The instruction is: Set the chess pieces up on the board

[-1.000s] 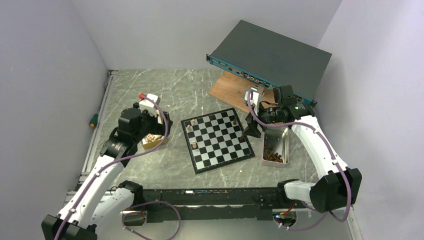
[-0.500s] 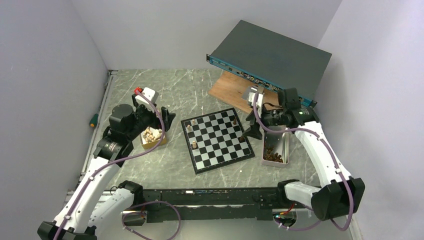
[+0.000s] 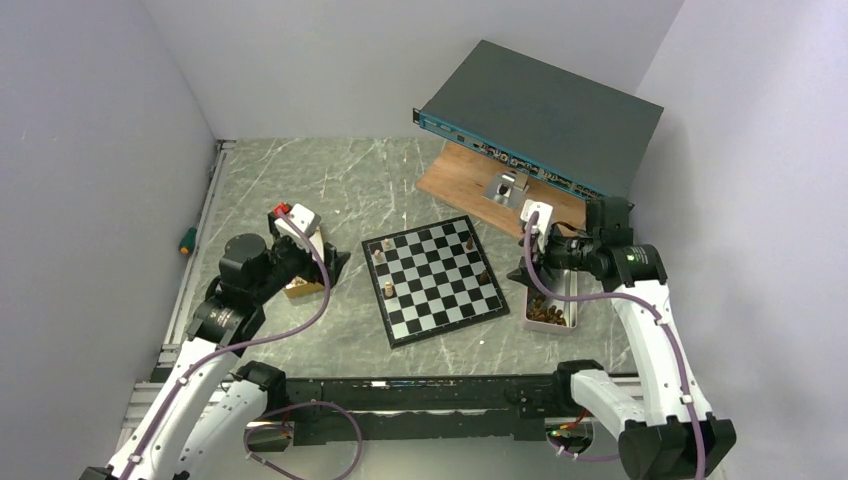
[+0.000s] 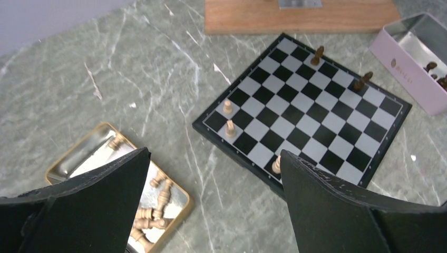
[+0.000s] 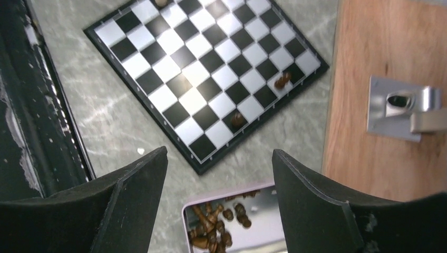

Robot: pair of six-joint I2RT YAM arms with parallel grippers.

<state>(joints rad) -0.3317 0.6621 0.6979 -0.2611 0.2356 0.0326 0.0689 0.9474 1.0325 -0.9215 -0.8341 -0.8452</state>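
Left gripper [image 4: 213, 158] open, empty, at gold tin [image 4: 87, 155] of tan pieces [image 4: 158, 197]; right gripper [image 5: 219, 153] open, empty, above pink tin [image 5: 261, 224] of dark pieces [image 5: 211, 232]; board [image 3: 432, 279] between tins, five pieces set; risk: heaped pieces, so double pick or slip.

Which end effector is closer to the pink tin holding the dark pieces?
Right. The right end effector hovers at the pink tin's edge; the left end effector is on the other side of the board, by the gold tin.

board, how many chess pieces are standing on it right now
5. Three light tan pieces stand along the left edge of the board, the nearest partly hidden in the left wrist view; two dark brown pieces stand along its right edge.
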